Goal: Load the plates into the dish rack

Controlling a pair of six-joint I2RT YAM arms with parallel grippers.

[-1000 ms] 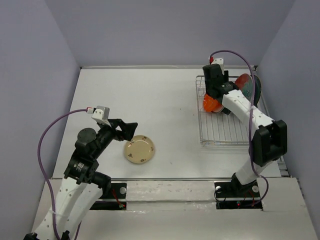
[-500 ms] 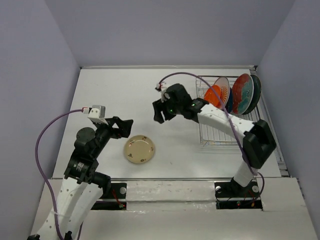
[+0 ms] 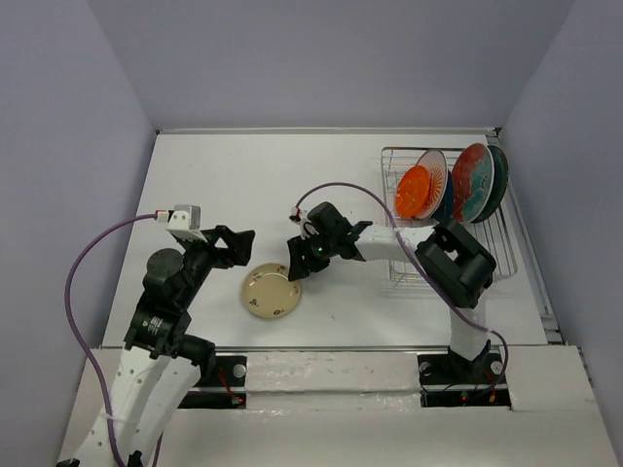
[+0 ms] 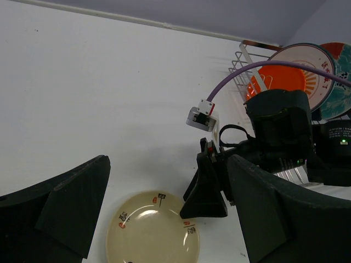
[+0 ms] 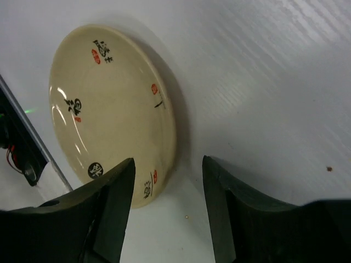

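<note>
The small cream-beige plate [image 3: 272,291] lies flat on the white table, also in the left wrist view [image 4: 151,233] and the right wrist view [image 5: 109,104]. My right gripper [image 3: 296,263] is open and low at its right rim [image 5: 167,175], one finger over the plate, one over the table. My left gripper [image 3: 239,243] is open and empty, hovering just left of the plate [image 4: 167,164]. The dish rack [image 3: 438,263] holds standing plates: white with orange sunburst [image 3: 421,183], dark blue [image 3: 445,200], red-rimmed teal floral [image 3: 474,180], dark teal-grey [image 3: 499,180]. I cannot tell a plain orange-red plate apart.
The rack stands at the back right, its near rows of tines bare. Purple cables loop over both arms [image 3: 336,190]. Grey walls close the table on three sides.
My right arm has swung from the rack, where it left an orange plate standing, leftward and down to the cream plate. The left gripper has shifted slightly.
</note>
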